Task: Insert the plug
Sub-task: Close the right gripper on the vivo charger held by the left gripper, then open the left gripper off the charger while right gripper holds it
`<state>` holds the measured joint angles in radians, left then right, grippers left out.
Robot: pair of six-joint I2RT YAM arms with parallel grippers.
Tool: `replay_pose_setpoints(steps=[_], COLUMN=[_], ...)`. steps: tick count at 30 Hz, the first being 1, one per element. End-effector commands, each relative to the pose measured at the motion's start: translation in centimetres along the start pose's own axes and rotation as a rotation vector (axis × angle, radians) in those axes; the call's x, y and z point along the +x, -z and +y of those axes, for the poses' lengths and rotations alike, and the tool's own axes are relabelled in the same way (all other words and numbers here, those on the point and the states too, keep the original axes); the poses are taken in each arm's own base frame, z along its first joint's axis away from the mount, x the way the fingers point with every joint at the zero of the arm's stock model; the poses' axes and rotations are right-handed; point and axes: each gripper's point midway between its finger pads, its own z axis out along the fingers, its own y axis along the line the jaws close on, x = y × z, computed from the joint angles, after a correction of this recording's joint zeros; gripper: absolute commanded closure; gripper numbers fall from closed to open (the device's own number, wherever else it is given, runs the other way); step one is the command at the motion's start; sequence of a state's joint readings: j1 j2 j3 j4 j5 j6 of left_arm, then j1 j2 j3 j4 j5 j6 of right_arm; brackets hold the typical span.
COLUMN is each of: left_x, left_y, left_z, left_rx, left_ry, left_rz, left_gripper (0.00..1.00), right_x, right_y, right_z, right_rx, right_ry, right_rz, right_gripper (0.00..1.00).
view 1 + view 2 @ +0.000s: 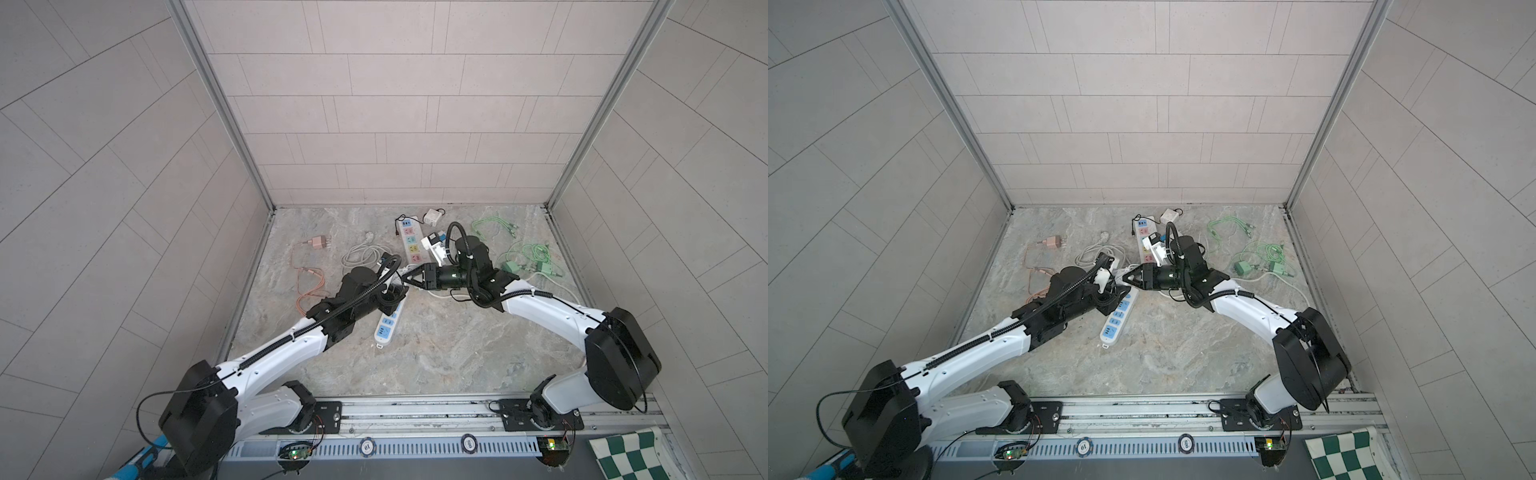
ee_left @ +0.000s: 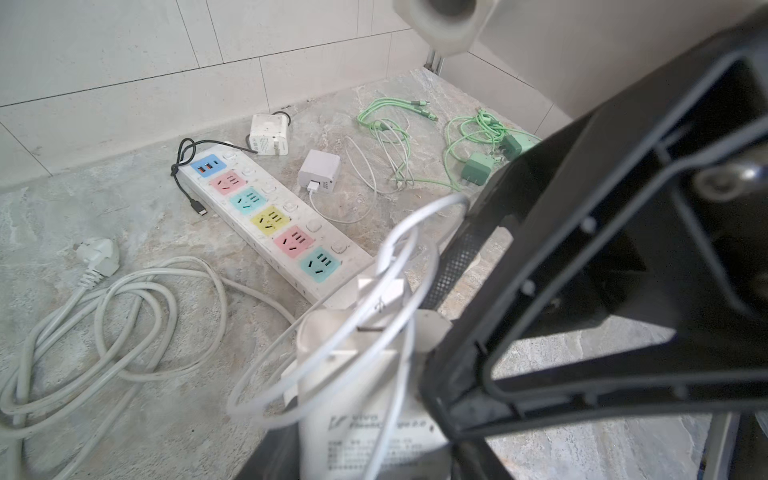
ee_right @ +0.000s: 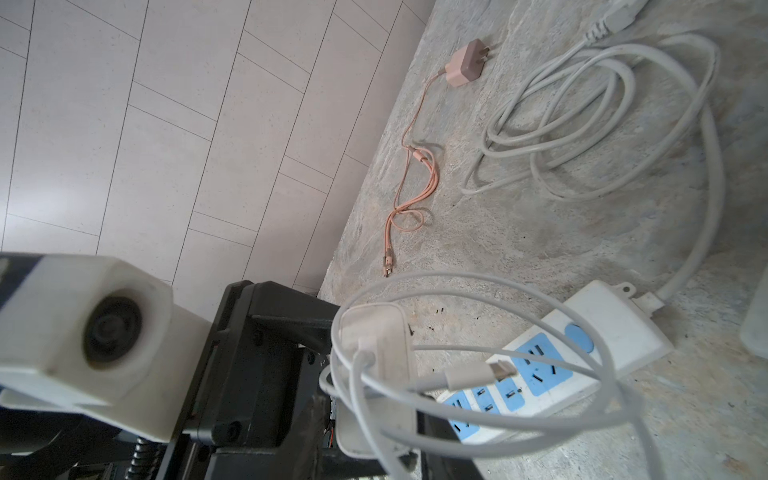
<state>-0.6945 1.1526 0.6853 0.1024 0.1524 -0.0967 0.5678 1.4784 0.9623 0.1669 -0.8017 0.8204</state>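
Note:
The plug (image 2: 353, 399) is a white charger block with a looped white cable (image 2: 399, 232) in its end, held above the floor between both arms. My left gripper (image 2: 374, 449) is shut on its printed body. From the other side my right gripper (image 3: 361, 440) is shut on the same plug (image 3: 374, 332). In both top views the two grippers meet at mid floor, right gripper (image 1: 409, 280) (image 1: 1127, 279) pointing left. A white power strip with blue sockets (image 1: 386, 328) (image 3: 540, 374) lies just below, partly under the left arm. A multi-coloured power strip (image 2: 266, 216) (image 1: 409, 241) lies further back.
A coiled white cord (image 1: 361, 253) and a pink charger (image 1: 319, 242) with orange cable (image 1: 309, 286) lie at left. Green chargers (image 1: 536, 266) and green cables (image 1: 494, 228) lie at right. White adapters (image 2: 269, 135) (image 2: 319, 170) sit near the back wall.

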Motion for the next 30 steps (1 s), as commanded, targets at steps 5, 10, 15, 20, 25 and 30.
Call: replay_pose_setpoints(steps=[5, 10, 15, 20, 25, 30], left_x=[-2.7, -2.6, -2.3, -1.6, -1.7, -1.9], left_y=[0.0, -0.2, -0.4, -0.4, 0.3, 1.4], left_z=[-1.4, -2.1, -2.6, -1.5, 0.2, 3.3], left_rx=[0.051, 0.084, 0.107, 0.048, -0.052, -0.23], left_ry=[-0.019, -0.028, -0.03, -0.032, -0.019, 0.009], left_rz=[-0.063, -0.061, -0.044, -0.017, -0.028, -0.056], left_gripper=[0.81, 0.8, 0.67, 0.57, 0.31, 0.23], right_x=[0.9, 0.7, 0.4, 0.3, -0.6, -1.1], right_y=[-0.6, -0.9, -1.2, -1.5, -1.2, 0.3], right_z=[1.3, 1.4, 1.5, 0.6, -1.1, -2.9], right_rx=[-0.018, -0.023, -0.029, 0.007, 0.125, 0.258], right_ry=[0.053, 0.064, 0.081, 0.102, 0.144, 0.188], right_rz=[0.055, 0.055, 0.055, 0.059, 0.033, 0.034], right_gripper=[0.64, 0.68, 0.8, 0.88, 0.92, 0.93])
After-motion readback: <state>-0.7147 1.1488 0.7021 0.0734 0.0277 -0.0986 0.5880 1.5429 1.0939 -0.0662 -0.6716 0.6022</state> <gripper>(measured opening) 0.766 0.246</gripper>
